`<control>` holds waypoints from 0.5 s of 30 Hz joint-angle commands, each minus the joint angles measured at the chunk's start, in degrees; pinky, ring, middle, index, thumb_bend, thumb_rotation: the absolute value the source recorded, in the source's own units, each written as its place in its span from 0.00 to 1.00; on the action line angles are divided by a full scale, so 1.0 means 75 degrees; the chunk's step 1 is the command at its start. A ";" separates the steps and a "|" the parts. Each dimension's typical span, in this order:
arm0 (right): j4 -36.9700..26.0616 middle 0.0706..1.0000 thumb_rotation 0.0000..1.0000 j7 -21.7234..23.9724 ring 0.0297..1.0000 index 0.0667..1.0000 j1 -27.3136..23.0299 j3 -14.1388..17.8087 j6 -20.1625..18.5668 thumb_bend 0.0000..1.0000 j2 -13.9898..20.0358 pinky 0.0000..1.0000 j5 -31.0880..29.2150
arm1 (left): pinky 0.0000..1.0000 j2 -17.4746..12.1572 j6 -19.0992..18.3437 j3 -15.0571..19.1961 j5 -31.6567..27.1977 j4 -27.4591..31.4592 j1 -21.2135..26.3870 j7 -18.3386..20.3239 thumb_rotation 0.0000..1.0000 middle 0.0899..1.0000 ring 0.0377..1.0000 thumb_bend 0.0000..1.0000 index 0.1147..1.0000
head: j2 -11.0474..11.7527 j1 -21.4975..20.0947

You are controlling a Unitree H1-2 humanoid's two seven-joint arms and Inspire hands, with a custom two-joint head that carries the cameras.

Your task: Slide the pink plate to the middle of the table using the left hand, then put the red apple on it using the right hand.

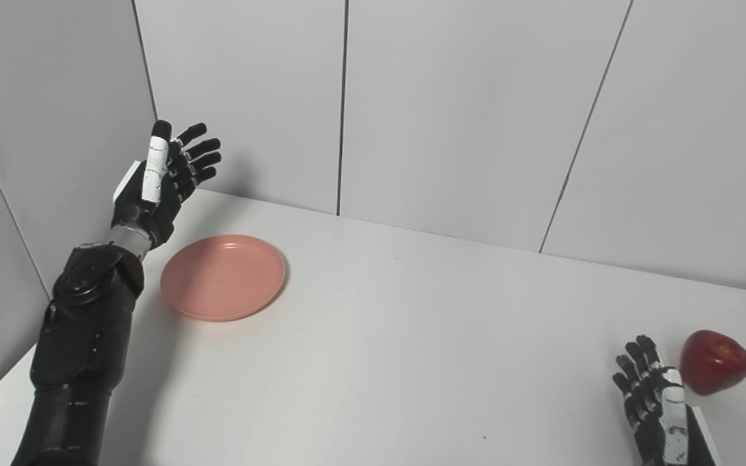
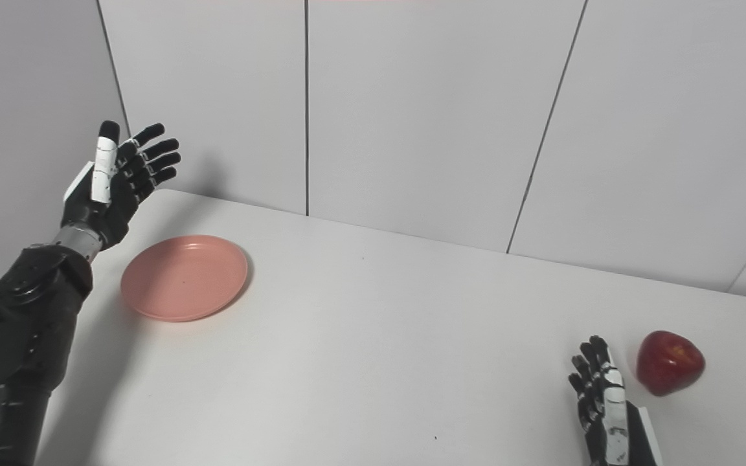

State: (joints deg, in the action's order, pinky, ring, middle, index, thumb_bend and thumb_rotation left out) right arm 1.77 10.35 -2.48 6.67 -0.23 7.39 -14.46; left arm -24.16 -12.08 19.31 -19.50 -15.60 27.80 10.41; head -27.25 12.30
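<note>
So the pink plate (image 1: 223, 277) is sitting left of center in the frame, on the white table (image 1: 412, 336), nowhere near the middle yet. The left hand (image 1: 162, 178) is hovering above and just left of it in the upper left, fingers spread, holding nothing. I'd say the trick here is coming down on the plate's far left rim and pushing flat toward center, not pressing on the lip, or it's probably tipping. The red apple (image 1: 714, 361) is waiting at lower right, with the right hand (image 1: 655, 404) loose and empty just beside it, not touching.
</note>
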 commanded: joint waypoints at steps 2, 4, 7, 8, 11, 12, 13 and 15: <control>0.0341 0.98 1.00 0.0081 0.98 0.98 0.0239 -0.0090 0.0188 0.86 -0.0139 1.00 -0.0046 | 0.89 -0.0353 0.0460 0.0058 0.0058 -0.0160 0.0500 0.0017 0.95 0.81 0.84 1.00 0.85 | -0.0012 -0.0001; 0.0350 0.98 1.00 0.0072 0.98 0.98 0.0244 -0.0091 0.0178 0.86 -0.0136 1.00 -0.0034 | 0.88 -0.0392 0.0513 0.0092 0.0034 -0.0406 0.0556 0.0014 0.94 0.80 0.84 1.00 0.85 | -0.0012 -0.0001; 0.0353 0.98 1.00 0.0056 0.98 0.98 0.0244 -0.0098 0.0166 0.86 -0.0136 1.00 -0.0010 | 0.85 -0.0466 0.0616 0.0117 0.0022 -0.0758 0.0648 0.0026 0.95 0.80 0.83 1.00 0.86 | -0.0012 -0.0001; 0.0344 0.98 1.00 0.0052 0.98 0.98 0.0245 -0.0098 0.0150 0.86 -0.0140 1.00 -0.0013 | 0.85 -0.0495 0.0646 0.0136 -0.0004 -0.0899 0.0688 0.0046 0.95 0.81 0.83 1.00 0.86 | -0.0012 -0.0001; 0.0341 0.98 1.00 0.0057 0.98 0.99 0.0245 -0.0111 0.0142 0.86 -0.0132 1.00 0.0008 | 0.82 -0.0577 0.0766 0.0177 -0.0047 -0.1314 0.0796 0.0098 0.94 0.82 0.83 1.00 0.88 | -0.0012 -0.0001; 0.0341 0.98 1.00 0.0054 0.98 0.99 0.0245 -0.0113 0.0138 0.86 -0.0132 1.00 0.0013 | 0.82 -0.0593 0.0787 0.0186 -0.0053 -0.1413 0.0818 0.0099 0.94 0.82 0.84 1.00 0.88 | -0.0012 -0.0001; 0.0341 0.98 1.00 0.0050 0.98 0.99 0.0245 -0.0113 0.0137 0.86 -0.0134 1.00 0.0015 | 0.81 -0.0608 0.0821 0.0184 -0.0035 -0.1511 0.0835 0.0083 0.94 0.82 0.84 1.00 0.88 | -0.0012 -0.0001; 0.0326 0.98 1.00 0.0050 0.98 0.99 0.0259 -0.0111 0.0141 0.85 -0.0140 1.00 0.0004 | 0.84 -0.0646 0.0923 0.0182 0.0006 -0.1749 0.0863 0.0053 0.94 0.83 0.85 1.00 0.88 | -0.0029 -0.0032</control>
State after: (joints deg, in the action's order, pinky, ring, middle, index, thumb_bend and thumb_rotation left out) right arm 1.77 10.36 -2.38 6.54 -0.24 7.49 -14.19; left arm -26.55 -7.84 20.09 -19.53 -29.01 30.54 10.44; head -27.42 12.13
